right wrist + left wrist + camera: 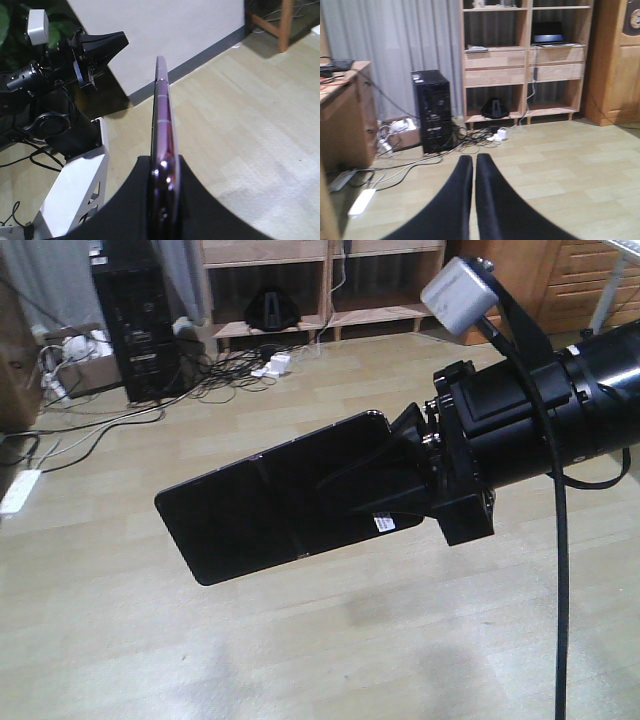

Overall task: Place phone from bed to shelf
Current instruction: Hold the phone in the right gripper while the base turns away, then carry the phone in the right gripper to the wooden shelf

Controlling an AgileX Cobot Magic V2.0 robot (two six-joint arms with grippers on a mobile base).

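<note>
Clamping the phone [260, 505] by one short end, the right tool [345, 485] is closed on it, with one finger laid across the glossy face just above the white sticker [383, 523]. The phone is held flat in the air above the floor [300, 650], and its free end and long edges are clear of everything. In the right wrist view it is seen edge-on, its pinkish rim gripped between the two pads. The left tool [474, 162] is seen with its fingers drawn almost together, a thin slit left between them and nothing held. Open pale floor is spread beneath and ahead of both tools. Further out, the shelf [495, 59] is set against the far wall, well apart from the phone. A black computer tower [432, 110] and tangled cables [470, 142] are seen by its left edge, and a brown desk [345, 120] at the far left.
</note>
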